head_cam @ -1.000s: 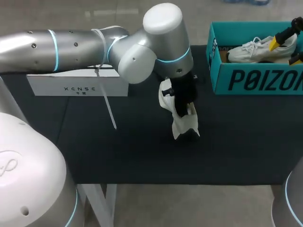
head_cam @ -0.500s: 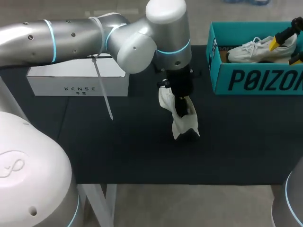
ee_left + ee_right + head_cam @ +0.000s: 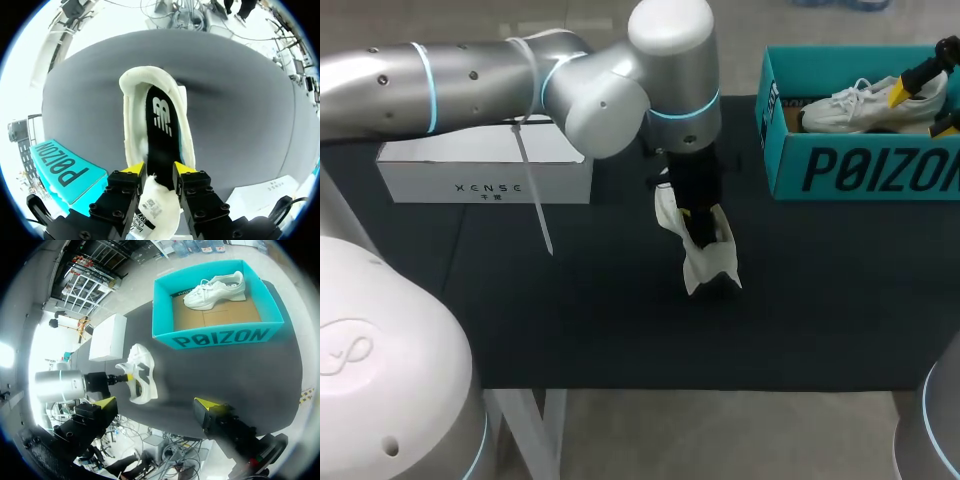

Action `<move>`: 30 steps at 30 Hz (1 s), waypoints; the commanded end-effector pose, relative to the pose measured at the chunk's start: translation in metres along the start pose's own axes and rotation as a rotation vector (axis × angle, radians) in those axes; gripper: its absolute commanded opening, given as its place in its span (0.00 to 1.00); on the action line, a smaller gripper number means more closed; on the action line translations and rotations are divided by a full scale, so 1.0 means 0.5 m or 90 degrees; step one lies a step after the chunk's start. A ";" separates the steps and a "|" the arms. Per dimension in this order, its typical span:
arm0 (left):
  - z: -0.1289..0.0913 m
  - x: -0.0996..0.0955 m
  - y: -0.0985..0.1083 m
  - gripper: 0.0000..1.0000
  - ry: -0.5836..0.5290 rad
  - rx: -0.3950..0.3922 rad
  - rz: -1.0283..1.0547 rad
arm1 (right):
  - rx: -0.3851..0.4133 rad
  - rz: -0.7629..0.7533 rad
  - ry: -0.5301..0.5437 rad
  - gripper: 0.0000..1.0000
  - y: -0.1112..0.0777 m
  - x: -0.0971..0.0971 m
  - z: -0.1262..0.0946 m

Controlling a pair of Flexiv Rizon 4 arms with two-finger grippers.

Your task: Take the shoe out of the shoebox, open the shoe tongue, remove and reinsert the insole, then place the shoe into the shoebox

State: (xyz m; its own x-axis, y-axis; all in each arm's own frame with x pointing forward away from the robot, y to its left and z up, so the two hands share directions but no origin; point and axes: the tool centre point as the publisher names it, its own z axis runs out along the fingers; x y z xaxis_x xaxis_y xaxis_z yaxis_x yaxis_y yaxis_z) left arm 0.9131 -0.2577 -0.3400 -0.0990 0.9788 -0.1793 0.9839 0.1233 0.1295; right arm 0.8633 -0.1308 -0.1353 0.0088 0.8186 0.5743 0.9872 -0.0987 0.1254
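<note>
Dark matting covers the table [image 3: 570,320]. Across it from the left reaches the left arm [image 3: 470,85], past a white box [image 3: 480,170]. At the right stands the teal shoebox [image 3: 840,165], one white sneaker [image 3: 850,105] lying inside. A second white shoe [image 3: 705,262] sits mid-table, well apart from the shoebox, its black insole [image 3: 162,120] showing. The left gripper [image 3: 159,169] dips into its opening; whether it pinches anything I cannot tell. The right gripper [image 3: 157,402] hangs high, spread wide.
</note>
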 end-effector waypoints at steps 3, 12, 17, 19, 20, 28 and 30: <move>0.002 -0.005 -0.005 0.47 0.007 0.003 0.004 | 0.001 0.000 -0.001 1.00 0.001 0.000 0.001; -0.004 0.000 -0.014 1.00 0.010 0.013 0.019 | 0.001 0.000 -0.001 1.00 0.001 0.000 0.001; -0.006 0.001 -0.014 1.00 0.016 0.010 0.022 | 0.001 0.000 -0.001 1.00 0.001 0.000 0.001; -0.009 0.000 -0.015 1.00 0.015 0.009 0.025 | 0.001 0.000 -0.001 1.00 0.001 0.000 0.001; -0.010 0.000 -0.014 1.00 0.015 0.008 0.025 | 0.001 0.000 -0.001 1.00 0.001 0.000 0.001; -0.004 -0.004 0.002 1.00 0.026 0.003 0.018 | 0.001 0.000 -0.001 1.00 0.001 0.000 0.001; -0.006 -0.008 0.000 1.00 0.017 0.007 0.015 | 0.001 0.000 -0.001 1.00 0.001 0.000 0.001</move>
State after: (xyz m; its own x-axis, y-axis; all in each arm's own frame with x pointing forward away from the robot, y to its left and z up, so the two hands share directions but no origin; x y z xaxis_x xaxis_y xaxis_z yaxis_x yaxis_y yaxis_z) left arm 0.9120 -0.2572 -0.3363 -0.0773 0.9862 -0.1463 0.9872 0.0962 0.1269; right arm 0.8633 -0.1308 -0.1354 0.0089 0.8186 0.5743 0.9872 -0.0987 0.1254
